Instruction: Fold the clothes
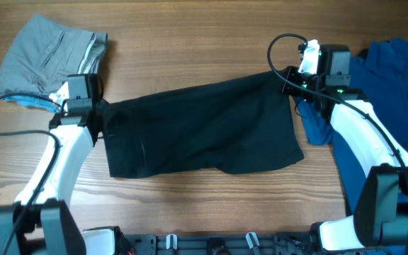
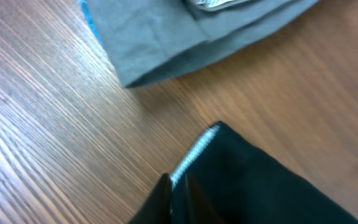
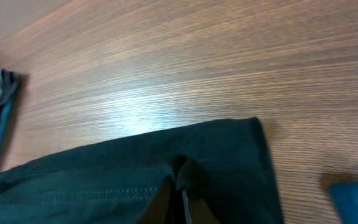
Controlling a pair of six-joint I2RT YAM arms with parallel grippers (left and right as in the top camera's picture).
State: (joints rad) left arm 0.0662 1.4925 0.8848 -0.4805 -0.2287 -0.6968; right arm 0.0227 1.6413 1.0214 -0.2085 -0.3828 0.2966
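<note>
Black shorts [image 1: 204, 127] are spread at the centre of the wooden table [image 1: 190, 42], pinched at 9 o'clock by the left gripper [image 2: 178, 190] and at 2 o'clock by the right gripper [image 3: 182, 186], both finger pairs closed on cloth. Both edges are best lifted evenly and carried across together. Bare wood is offered at 12 o'clock; a grey garment [image 1: 41, 57] at 10 and a blue shirt [image 1: 395, 71] at 3 are to be avoided.
</note>
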